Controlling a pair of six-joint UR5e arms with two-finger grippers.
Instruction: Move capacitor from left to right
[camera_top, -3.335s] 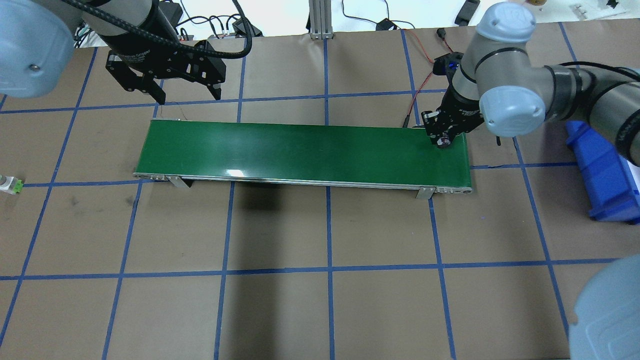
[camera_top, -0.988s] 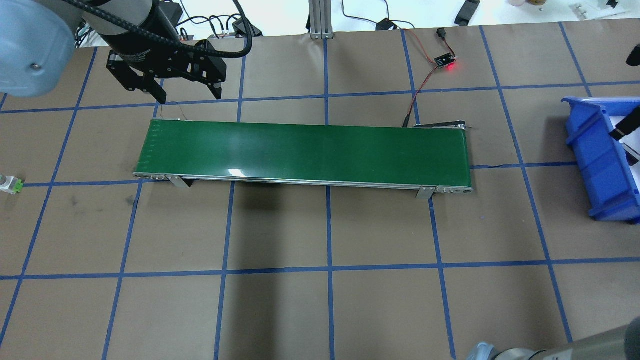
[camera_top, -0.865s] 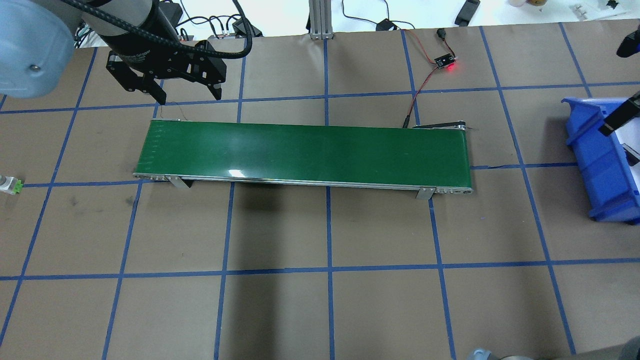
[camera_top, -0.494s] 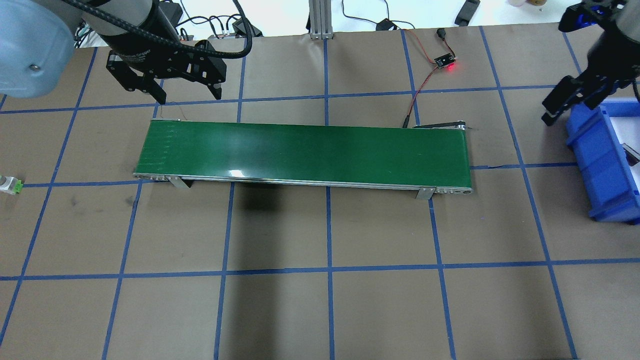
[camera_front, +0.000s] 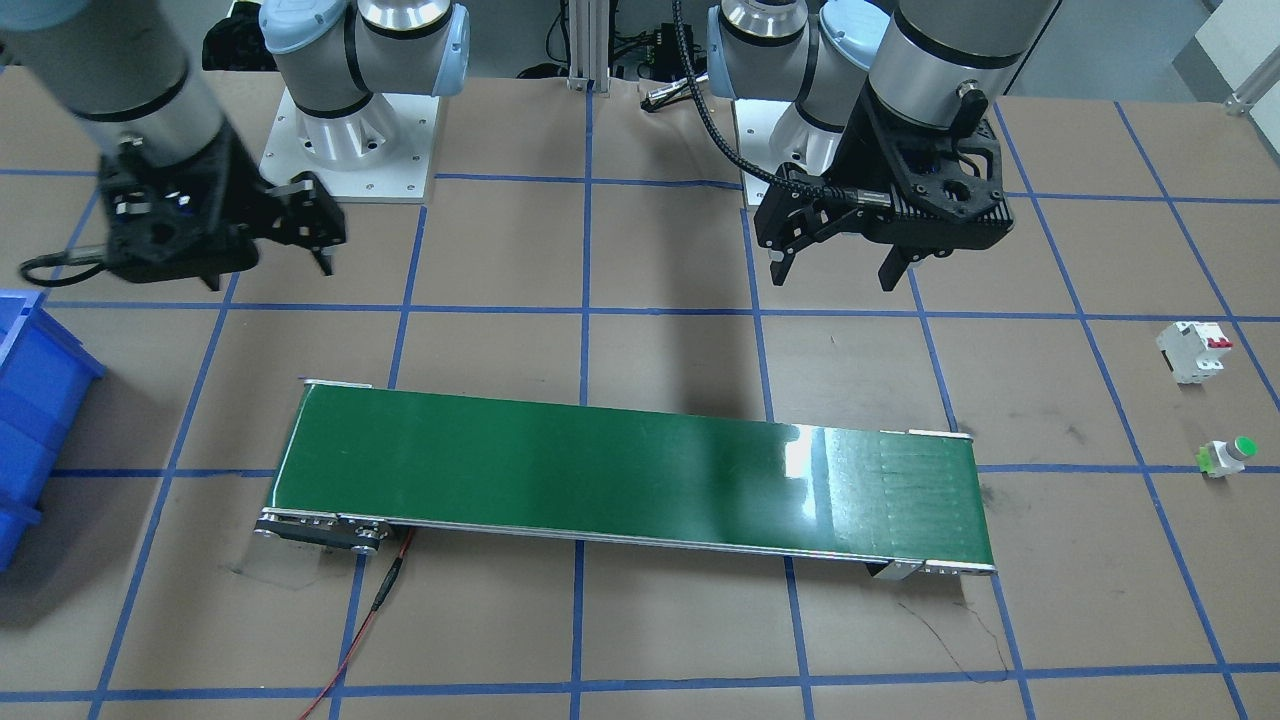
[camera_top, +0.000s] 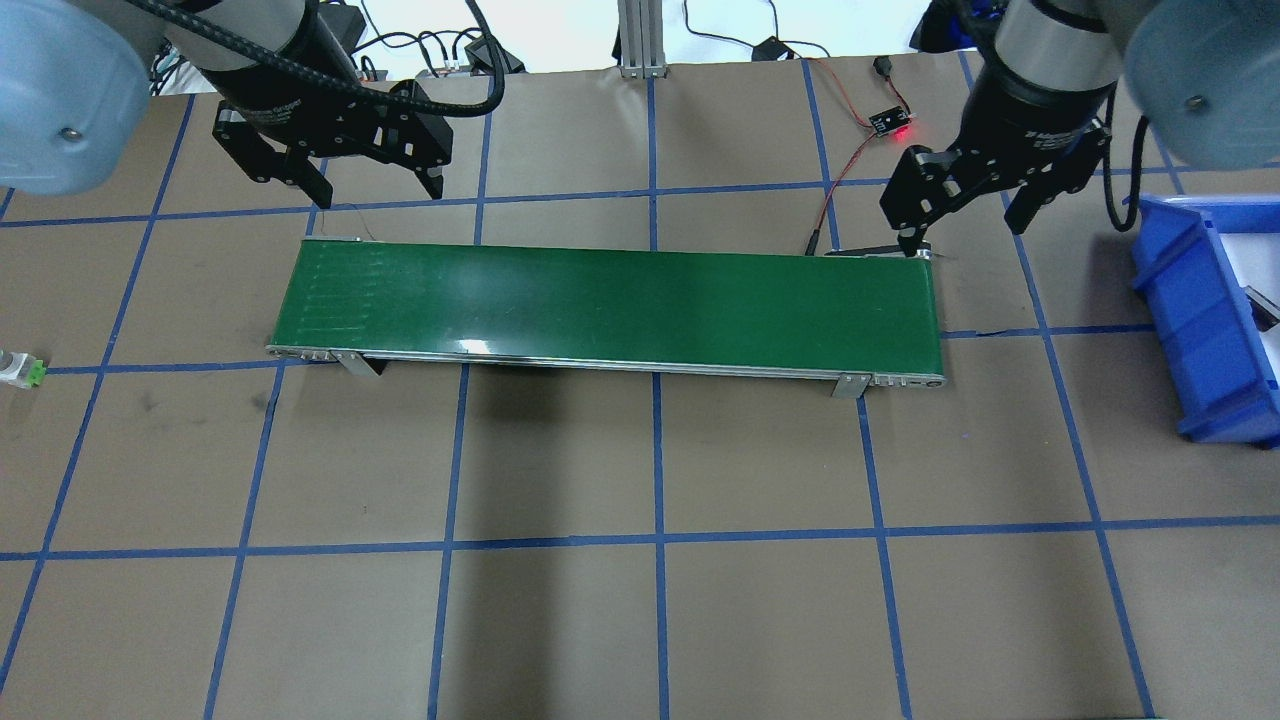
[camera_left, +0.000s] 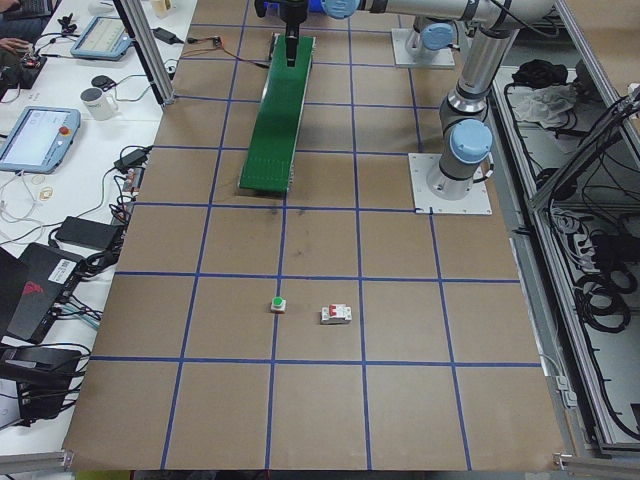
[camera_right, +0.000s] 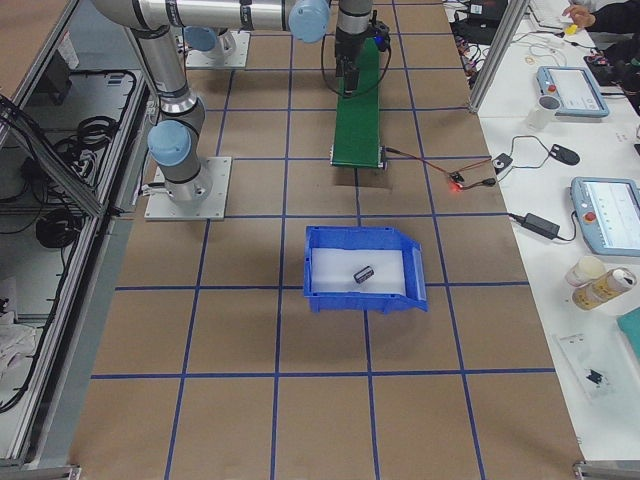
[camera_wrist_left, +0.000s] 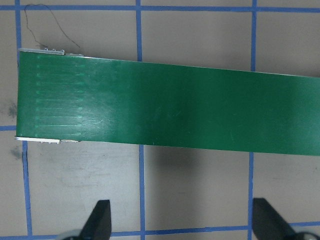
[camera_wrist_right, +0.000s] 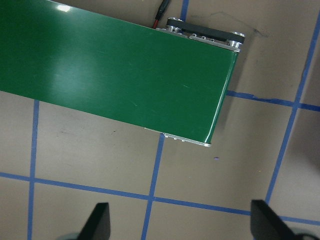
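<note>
capacitor (camera_right: 364, 272): lies flat on the white floor of the bin (camera_right: 358, 301), roughly mid-bin, clear of the walls. Nothing is touching it and it is well apart from both hands.
bin: blue, open-topped, on the right part of the table (camera_top: 660, 620), well apart from the conveyor (camera_top: 610, 305). The overhead view cuts it off at the frame edge.
left hand (camera_top: 378, 192): jaws spread wide, nothing between them. Raised over the table at the conveyor's left end, off the belt. In its wrist view both fingers (camera_wrist_left: 101, 220) sit at the bottom of the frame, with bare table and the belt end beyond.
right hand (camera_top: 960, 225): jaws spread wide, empty. Raised at the conveyor's right end. In its wrist view the fingers (camera_wrist_right: 100, 220) frame bare table, with the belt's right end and roller beyond. Blurred in the front view.
conveyor: green belt running left to right across the middle of the table, nothing on it. A red wire leaves its right end on the far-edge side.
sensor board (camera_top: 890, 125): small, red LED lit, near the far edge, on the wire from the conveyor.
breaker (camera_front: 1193, 350): white with a red switch, near the left edge, well apart from the belt.
button (camera_front: 1228, 456): green cap, near the breaker, on the far-edge side of it.
</note>
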